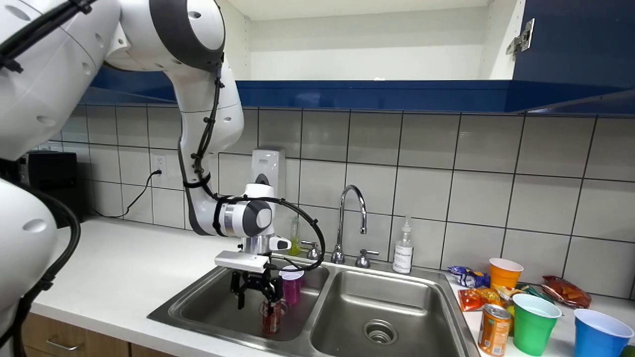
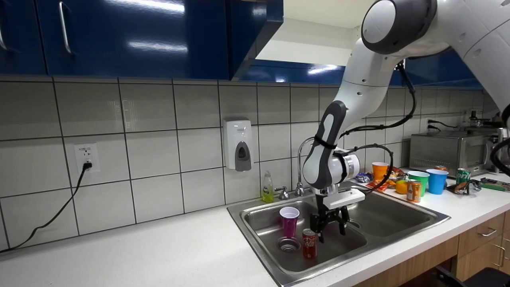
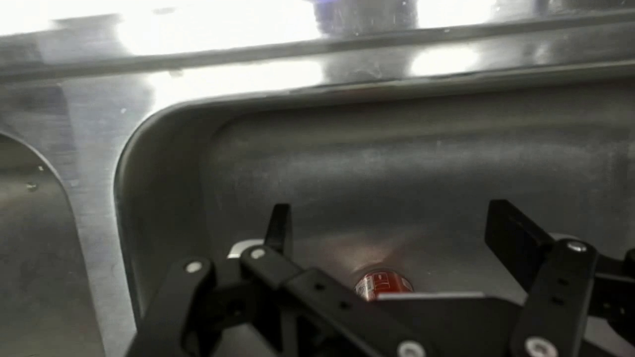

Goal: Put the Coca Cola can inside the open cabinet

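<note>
The back wall (image 1: 426, 193) is covered in pale glossy tile with dark joints, and above it hangs the open cabinet (image 1: 367, 94), dark blue along its bottom edge and pale cream inside. Below runs a long white counter (image 2: 159, 251) over wood-toned drawers (image 2: 472, 243), with the white arm (image 2: 370, 83) reaching down in front of the tiling. Set into the counter is a two-basin steel sink (image 1: 377, 282), its metal throwing back bright glare in the wrist view. Farther along stands a boxy silvery appliance (image 2: 434, 153); a white dispenser (image 2: 238, 141) is fixed to the wall, and a curved chrome tap (image 1: 338, 256) rises at the back of the sink. The gripper (image 3: 390, 208) hangs over one basin with its jaws spread wide, holding nothing. On the counter beside the sink are a blue cup (image 1: 601, 337), a green cup (image 1: 535, 327) and an orange cup (image 1: 505, 272) near snack packets (image 1: 467, 276), while a purple cup (image 2: 289, 223) stands in the basin under the gripper. In that same basin, near the drain (image 2: 287, 245), the Coca Cola can (image 2: 309, 245) stands upright, partly hidden by the gripper in the wrist view; whether it touches a finger cannot be told
</note>
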Controlling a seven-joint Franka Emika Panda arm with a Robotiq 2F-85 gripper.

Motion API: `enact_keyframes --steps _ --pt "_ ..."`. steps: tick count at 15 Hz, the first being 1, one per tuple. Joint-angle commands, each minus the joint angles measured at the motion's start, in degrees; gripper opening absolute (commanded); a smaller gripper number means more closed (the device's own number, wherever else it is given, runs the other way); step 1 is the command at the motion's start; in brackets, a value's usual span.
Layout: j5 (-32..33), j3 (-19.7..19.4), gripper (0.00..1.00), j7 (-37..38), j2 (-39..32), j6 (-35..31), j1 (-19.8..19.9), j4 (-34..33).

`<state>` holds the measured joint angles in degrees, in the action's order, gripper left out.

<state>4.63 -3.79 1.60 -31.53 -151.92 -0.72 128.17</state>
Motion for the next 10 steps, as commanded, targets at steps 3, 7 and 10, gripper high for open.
enact_keyframes --steps 3,7,10 --pt "0.22 -0.43 1.00 1.38 -3.13 -2.69 -0.74 -1.95" --pt "0.61 -0.78 1.00 1.41 -4.73 -4.77 -1.34 -2.87" --pt "0.88 -1.33 1.00 1.67 -5.71 -6.45 -2.22 -3.41"
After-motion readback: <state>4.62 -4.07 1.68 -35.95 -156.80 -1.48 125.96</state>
